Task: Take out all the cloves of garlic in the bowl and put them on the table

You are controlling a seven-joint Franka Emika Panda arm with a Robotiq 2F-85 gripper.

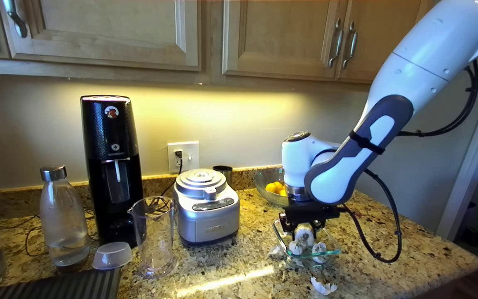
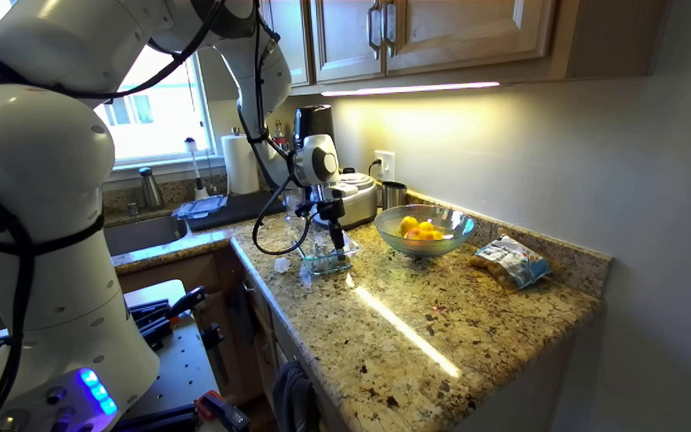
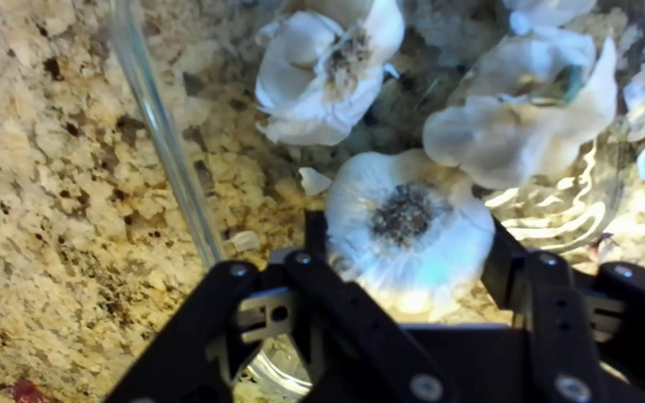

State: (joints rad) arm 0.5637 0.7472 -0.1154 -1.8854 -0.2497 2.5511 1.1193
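Observation:
In the wrist view a whitish clove of garlic (image 3: 423,263), dark at its root end, sits between both fingers of my gripper (image 3: 406,232), which are still closing on it. It is inside the clear glass bowl (image 3: 166,140), whose rim also shows in both exterior views (image 1: 326,252) (image 2: 321,271). Two more cloves of garlic (image 3: 300,73) (image 3: 496,129) lie in the bowl just ahead of the fingers. My gripper (image 1: 304,228) points down into the bowl in both exterior views. Under everything spreads the speckled granite counter (image 1: 230,276).
Loose garlic skin (image 1: 323,286) lies in front of the bowl. Behind stands a larger bowl (image 2: 390,239) of orange and yellow fruit. A silver appliance base (image 1: 208,216) and a transparent pitcher (image 1: 154,232) stand on the same counter, as does a snack bag (image 2: 516,264).

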